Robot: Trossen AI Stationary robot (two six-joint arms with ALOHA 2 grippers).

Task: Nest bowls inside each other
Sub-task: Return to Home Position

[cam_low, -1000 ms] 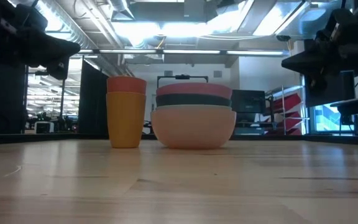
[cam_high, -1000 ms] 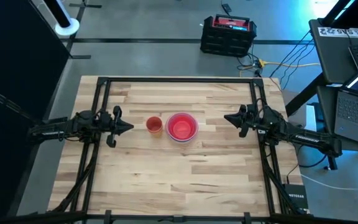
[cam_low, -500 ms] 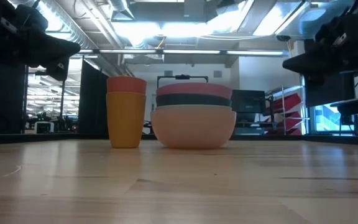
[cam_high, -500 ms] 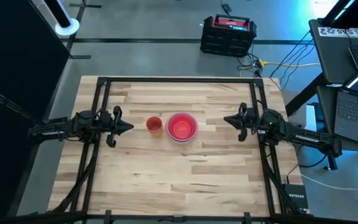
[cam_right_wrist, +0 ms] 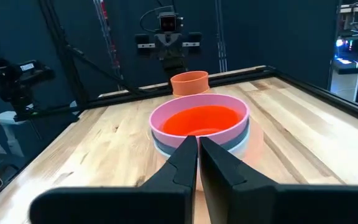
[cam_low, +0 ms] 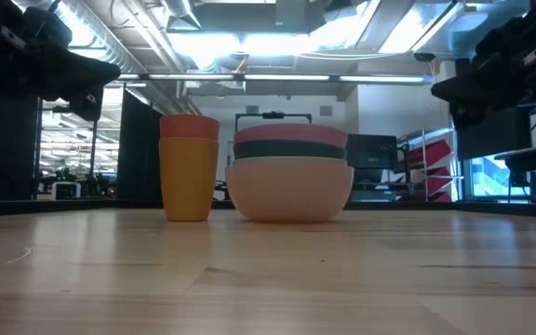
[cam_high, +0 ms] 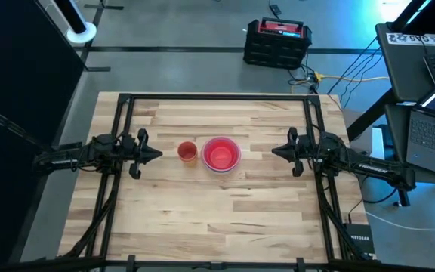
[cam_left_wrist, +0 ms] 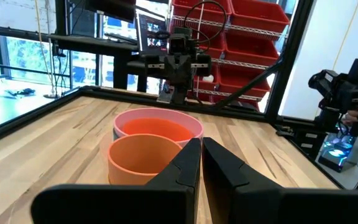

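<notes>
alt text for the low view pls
A stack of nested bowls sits on the wooden table with two stacked cups close beside it. The left gripper and right gripper hang empty at the picture's upper edges.

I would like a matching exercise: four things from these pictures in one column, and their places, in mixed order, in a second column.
1. cup stack
2. bowl stack
3. left gripper
4. right gripper

A. right of the bowl stack, apart from it
B. middle of the table, red inside
C. left of the cup stack, apart from it
D. between a gripper and the bowl stack

Pairs: 1-D, 2-B, 3-C, 4-A.
</notes>
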